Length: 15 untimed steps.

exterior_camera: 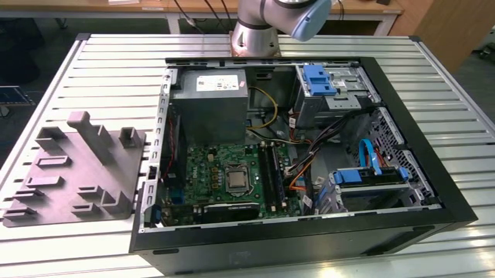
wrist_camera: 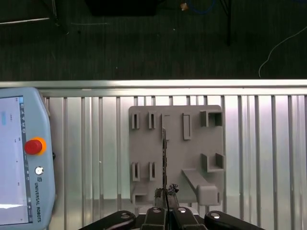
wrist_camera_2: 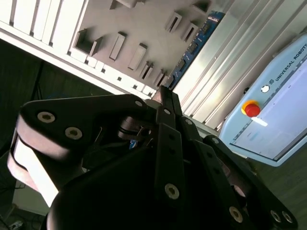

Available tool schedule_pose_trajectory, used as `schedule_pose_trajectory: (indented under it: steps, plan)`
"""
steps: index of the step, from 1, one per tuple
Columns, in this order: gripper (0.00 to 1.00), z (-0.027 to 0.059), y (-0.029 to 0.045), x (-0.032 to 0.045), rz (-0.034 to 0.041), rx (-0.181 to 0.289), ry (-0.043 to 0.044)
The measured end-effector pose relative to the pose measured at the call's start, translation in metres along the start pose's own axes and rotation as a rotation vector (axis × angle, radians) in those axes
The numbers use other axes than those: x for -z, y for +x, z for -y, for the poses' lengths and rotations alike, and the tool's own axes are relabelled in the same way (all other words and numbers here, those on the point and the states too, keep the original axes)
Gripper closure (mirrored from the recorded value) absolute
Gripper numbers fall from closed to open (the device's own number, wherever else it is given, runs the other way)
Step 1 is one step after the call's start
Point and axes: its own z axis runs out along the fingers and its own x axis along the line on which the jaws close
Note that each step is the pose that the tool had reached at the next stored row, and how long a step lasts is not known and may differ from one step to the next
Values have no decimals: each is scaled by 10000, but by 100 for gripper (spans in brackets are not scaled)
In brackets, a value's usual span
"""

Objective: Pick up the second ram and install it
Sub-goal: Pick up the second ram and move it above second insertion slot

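Black jointed gripper (wrist_camera_2: 163,95) fingers (wrist_camera_2: 169,143) are clenched on one end of the long, thin blue circuit-board ram stick (wrist_camera_2: 194,48) with small dark chips, its free end pointing toward the grey slotted plastic tray (wrist_camera_2: 144,24).

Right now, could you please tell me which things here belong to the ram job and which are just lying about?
Job in hand: second ram, held above the grey tray; pincer gripping it; motherboard inside the computer case.
Lying about: teach pendant; power supply; blue drive bracket.
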Motion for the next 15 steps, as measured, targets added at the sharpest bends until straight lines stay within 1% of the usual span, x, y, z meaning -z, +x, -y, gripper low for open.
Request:
schedule_pose_trajectory:
  steps: [15]
  plan:
    - [89,393,-11,5,-1,-10,-1]
